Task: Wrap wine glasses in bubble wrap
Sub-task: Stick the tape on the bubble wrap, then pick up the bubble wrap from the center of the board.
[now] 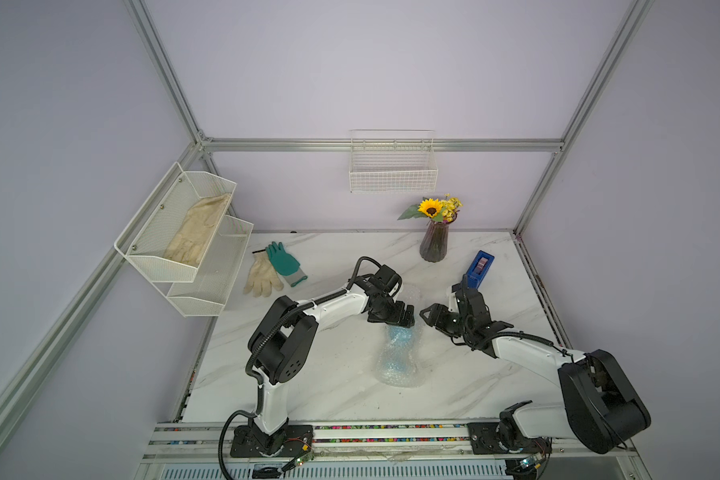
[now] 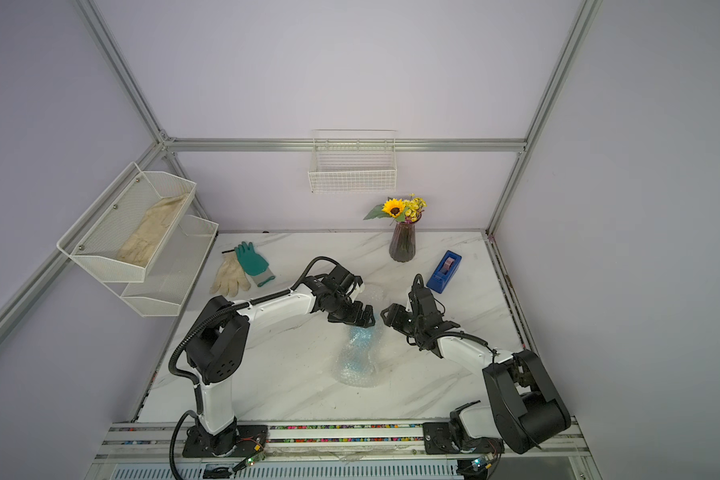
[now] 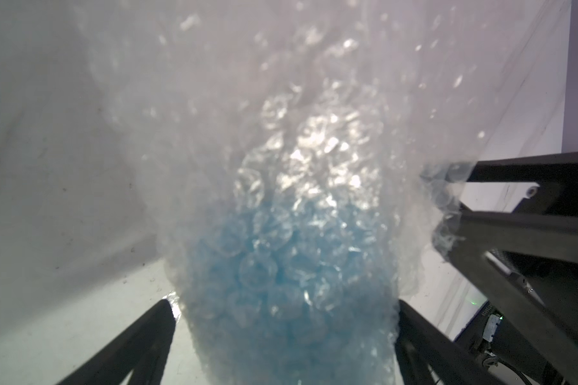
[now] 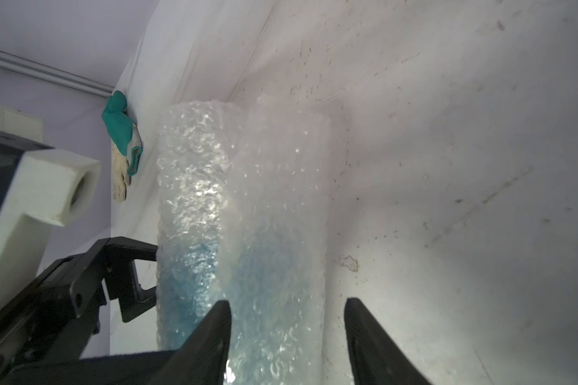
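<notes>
In both top views the goblet (image 1: 400, 334), a blue shape, lies rolled up inside the bubble wrap (image 1: 400, 361) in the middle of the counter (image 1: 329, 374). The left gripper (image 1: 395, 320) hangs over the roll's far end. The right gripper (image 1: 427, 313) is just beside it.

In the left wrist view the left gripper (image 3: 284, 301) is wide open, one finger on each side of the roll, and blue shows through the bubbles.

In the right wrist view the right gripper (image 4: 286, 303) is also open. One finger overlaps the roll and the other stands clear of it.
</notes>
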